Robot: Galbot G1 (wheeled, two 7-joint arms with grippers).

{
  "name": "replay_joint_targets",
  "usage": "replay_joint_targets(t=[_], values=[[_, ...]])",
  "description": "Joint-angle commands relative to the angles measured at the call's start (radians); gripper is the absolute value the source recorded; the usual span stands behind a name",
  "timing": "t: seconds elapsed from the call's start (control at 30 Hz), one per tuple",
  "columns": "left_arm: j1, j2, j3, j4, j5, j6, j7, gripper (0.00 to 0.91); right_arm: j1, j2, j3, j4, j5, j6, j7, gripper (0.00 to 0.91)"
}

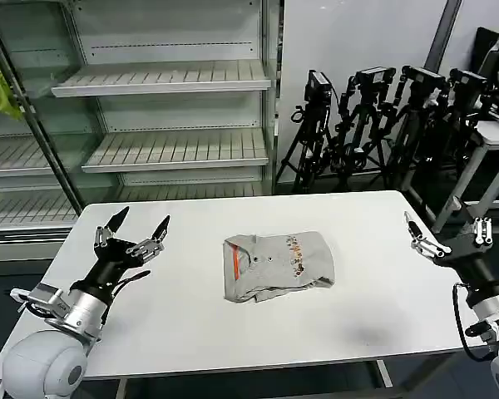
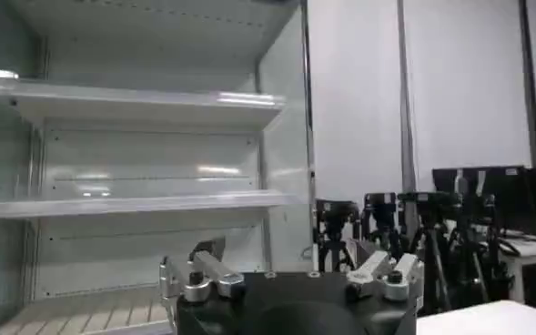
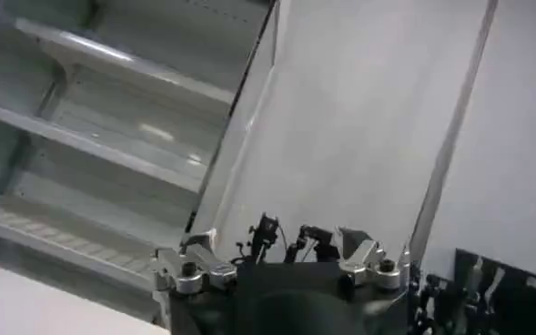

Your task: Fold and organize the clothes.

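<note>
A folded grey T-shirt (image 1: 276, 266) lies mid-frame on the counter (image 1: 191, 324); left gripper (image 1: 133, 233) and right gripper (image 1: 417, 236) flank it, jaws wide, empty; folding looks done.

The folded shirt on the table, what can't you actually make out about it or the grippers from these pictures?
- T-shirt, head view: its underside and inner layers are hidden by its own folds, and the chest print is too small to read.
- Right gripper, head view: only one fingertip stands out clearly, so open or shut is uncertain.
- Left gripper, head view: open above the table; in its wrist view the fingertips are in view above the picture's lower edge.
</note>
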Motion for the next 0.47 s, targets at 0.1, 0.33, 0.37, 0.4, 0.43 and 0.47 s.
replay_joint_targets(t=[0.1,0.33,0.37,0.4,0.43,0.47], values=[[0.0,-0.009,0.008,-0.003,0.006,0.0,-0.001,0.907,0.004,0.0,-0.006,-0.001,-0.016,-0.001,0.016,0.907],[0.007,-0.016,0.015,-0.004,0.014,0.0,0.001,0.907,-0.004,-0.009,0.009,-0.006,-0.007,-0.001,0.013,0.907],[0.008,-0.019,0.016,-0.004,0.014,0.0,0.001,0.907,-0.004,-0.011,0.011,-0.007,-0.007,-0.001,0.013,0.907],[0.009,-0.021,0.017,-0.004,0.015,0.0,0.001,0.907,-0.003,-0.012,0.011,-0.011,-0.007,0.0,0.013,0.907],[0.01,-0.024,0.02,-0.003,0.02,-0.001,0.001,0.907,-0.002,-0.013,0.01,-0.014,-0.005,-0.001,0.013,0.907],[0.011,-0.025,0.021,-0.003,0.021,-0.001,0.001,0.907,-0.001,-0.013,0.009,-0.015,-0.007,-0.001,0.012,0.907]])
